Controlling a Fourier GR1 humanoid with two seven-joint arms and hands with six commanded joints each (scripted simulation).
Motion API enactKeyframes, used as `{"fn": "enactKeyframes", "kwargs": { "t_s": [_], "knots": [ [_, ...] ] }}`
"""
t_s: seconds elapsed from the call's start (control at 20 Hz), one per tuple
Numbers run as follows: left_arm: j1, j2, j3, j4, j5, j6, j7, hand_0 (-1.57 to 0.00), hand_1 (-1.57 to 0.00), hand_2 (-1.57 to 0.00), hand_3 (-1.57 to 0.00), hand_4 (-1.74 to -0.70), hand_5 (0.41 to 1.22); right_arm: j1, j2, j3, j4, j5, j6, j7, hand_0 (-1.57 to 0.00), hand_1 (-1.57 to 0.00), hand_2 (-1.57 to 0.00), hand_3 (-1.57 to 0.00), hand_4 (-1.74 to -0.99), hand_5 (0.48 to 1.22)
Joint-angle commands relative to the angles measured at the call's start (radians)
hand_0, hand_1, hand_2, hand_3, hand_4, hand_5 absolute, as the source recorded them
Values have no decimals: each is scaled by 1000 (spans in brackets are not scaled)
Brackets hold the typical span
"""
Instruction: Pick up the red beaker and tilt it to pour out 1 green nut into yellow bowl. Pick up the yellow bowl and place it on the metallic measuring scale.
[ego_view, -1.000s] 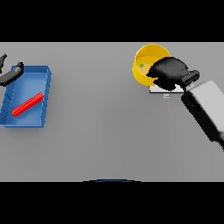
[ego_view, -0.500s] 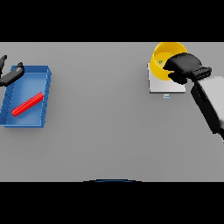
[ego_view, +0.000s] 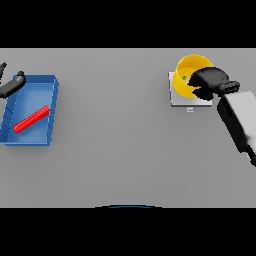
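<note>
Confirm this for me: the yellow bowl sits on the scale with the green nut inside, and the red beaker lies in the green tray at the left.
One detail is wrong: the tray is blue, not green. The head view shows the red beaker lying in it at the left. The rest holds: the yellow bowl is on the scale with the green nut inside.

I count one yellow bowl, one green nut in it, one metallic scale, one blue tray, one red beaker.

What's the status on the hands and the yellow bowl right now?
Right hand curled on yellow bowl, bowl over the metallic scale, green nut inside. Left hand idle at blue tray. Nothing in the way.
</note>
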Motion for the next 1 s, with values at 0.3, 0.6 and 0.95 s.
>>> {"fn": "enactKeyframes", "kwargs": {
  "t_s": [0.3, 0.6, 0.95],
  "knots": [
    [-11, -8, -6, 4, 0, -2, 1, 1, 1, 1, 1, -836, 774, 7, -4, -13, 4, -23, 20, -1, -1335, -1125, -1007, -816, -1592, 1074],
    [-6, -11, -6, 18, -2, -2, -1, 1, 1, 1, 1, -831, 754, 6, 5, -33, 15, -48, 55, 23, -387, -380, -300, -258, -1476, 847],
    [0, -10, -10, -5, -4, 2, 4, 1, 1, 1, 1, -833, 760, -3, -7, -14, 21, -33, 93, 30, -80, -79, -62, -53, -1395, 787]
  ]
}}
